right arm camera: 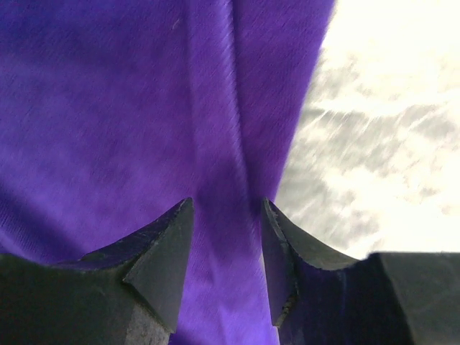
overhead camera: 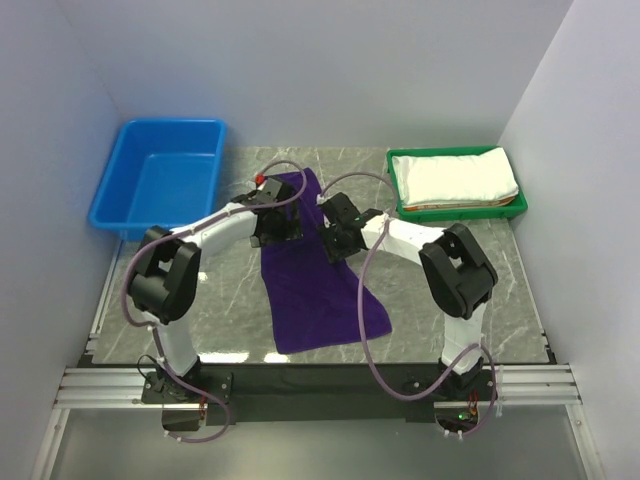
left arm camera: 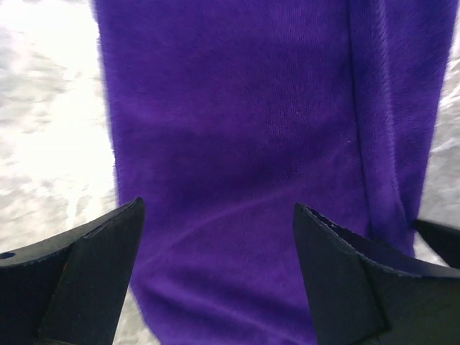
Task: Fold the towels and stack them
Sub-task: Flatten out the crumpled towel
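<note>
Setting: grey marbled counter (overhead camera: 404,277) enclosed by plain white walls (overhead camera: 350,70), seen from above with two robot arms bolted at its near edge.
Purple towel: the purple towel (overhead camera: 315,290) lies flat in the middle of the counter as one long strip, running from the far side toward the arm bases and slanting a little rightward at its near end.
Left end effector: the left end effector (overhead camera: 272,225) sits over the far left part of the purple towel. Its wrist view shows the fingers spread wide above the cloth (left arm camera: 251,144), with nothing between them (left arm camera: 218,205).
Right end effector: the right end effector (overhead camera: 335,240) is at the purple towel's right edge, level with the left one. Its fingers stand partly apart (right arm camera: 227,203); a raised crease of the cloth (right arm camera: 108,108) runs in line with the gap, unclamped.
Blue bin: a blue bin (overhead camera: 110,190) stands to the far left of the purple towel, well apart.
Green tray: a green tray (overhead camera: 396,180) stands to the far right of the purple towel.
Other towels: a folded white towel (overhead camera: 460,178) fills that tray; the thin edge of an orange towel (overhead camera: 450,206) shows beneath it.
</note>
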Tool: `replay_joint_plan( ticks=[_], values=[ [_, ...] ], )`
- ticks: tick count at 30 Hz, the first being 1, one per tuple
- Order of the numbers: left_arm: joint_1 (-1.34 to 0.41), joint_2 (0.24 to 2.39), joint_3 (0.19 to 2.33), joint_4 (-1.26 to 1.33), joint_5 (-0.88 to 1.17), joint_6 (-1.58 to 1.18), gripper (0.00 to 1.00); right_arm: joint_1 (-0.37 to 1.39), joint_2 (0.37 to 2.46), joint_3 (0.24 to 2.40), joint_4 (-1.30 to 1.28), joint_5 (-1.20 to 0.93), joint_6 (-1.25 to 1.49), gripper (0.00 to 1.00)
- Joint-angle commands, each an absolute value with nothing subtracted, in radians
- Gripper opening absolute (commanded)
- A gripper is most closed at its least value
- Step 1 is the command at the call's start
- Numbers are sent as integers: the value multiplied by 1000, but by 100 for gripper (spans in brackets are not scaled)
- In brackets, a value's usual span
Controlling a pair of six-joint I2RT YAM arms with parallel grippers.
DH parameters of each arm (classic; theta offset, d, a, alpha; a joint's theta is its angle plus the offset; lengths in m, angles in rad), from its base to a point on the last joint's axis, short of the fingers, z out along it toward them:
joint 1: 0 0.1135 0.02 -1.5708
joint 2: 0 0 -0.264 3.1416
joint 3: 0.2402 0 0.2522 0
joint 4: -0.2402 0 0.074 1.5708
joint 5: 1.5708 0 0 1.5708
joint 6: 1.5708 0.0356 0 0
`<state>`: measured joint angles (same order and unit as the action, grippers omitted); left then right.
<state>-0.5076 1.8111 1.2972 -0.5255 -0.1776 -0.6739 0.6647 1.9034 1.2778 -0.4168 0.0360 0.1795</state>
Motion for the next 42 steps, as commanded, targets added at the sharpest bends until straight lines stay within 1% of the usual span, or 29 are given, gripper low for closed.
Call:
replay_joint_plan(
  ticks=[1, 2, 5, 6, 8, 9, 11, 12, 13, 15, 21, 25, 28, 33, 37, 38, 40, 42],
  values=[
    [-520, 1850, 1342, -503, -160, -683, 88, 644, 1919, 1339, -334, 41, 163, 49],
    [-529, 1867, 1344, -503, -160, -681, 87, 641, 1930, 1341, -325, 41, 163, 49],
    [-549, 1900, 1333, -502, -161, -680, 86, 629, 1947, 1350, -331, 34, 169, 45],
    [-552, 1907, 1327, -497, -160, -683, 85, 629, 1947, 1347, -330, 35, 170, 40],
    [-563, 1920, 1299, -492, -149, -684, 84, 629, 1934, 1336, -328, 38, 179, 35],
    [-563, 1922, 1289, -483, -144, -689, 84, 626, 1927, 1319, -327, 37, 179, 29],
    [-566, 1925, 1255, -479, -141, -690, 83, 618, 1911, 1299, -330, 40, 189, 25],
    [-568, 1924, 1243, -477, -140, -690, 83, 615, 1893, 1275, -330, 37, 192, 12],
    [-568, 1922, 1220, -480, -143, -690, 83, 609, 1882, 1260, -327, 43, 201, 6],
    [-569, 1914, 1198, -486, -143, -686, 82, 588, 1849, 1220, -325, 46, 212, 0],
    [-575, 1865, 1111, -525, -120, -666, 81, 502, 1746, 1123, -351, 66, 316, 0],
    [-591, 1789, 1008, -545, -43, -649, 81, 462, 1695, 1062, -393, 48, 380, 0],
    [-614, 1725, 930, -558, -8, -649, 81, 451, 1649, 1003, -416, 22, 428, 3],
    [-658, 1609, 810, -575, 61, -678, 82, 414, 1540, 865, -420, 6, 518, 10],
    [-673, 1498, 730, -551, 150, -709, 83, 408, 1427, 796, -408, 14, 499, 14],
    [-673, 1473, 729, -548, 155, -722, 84, 417, 1411, 801, -399, 9, 473, 18],
    [-672, 1407, 765, -567, 121, -730, 87, 436, 1381, 827, -396, 29, 401, 22],
    [-664, 1387, 822, -600, 53, -721, 89, 462, 1378, 888, -384, 34, 336, 33]
  ],
)
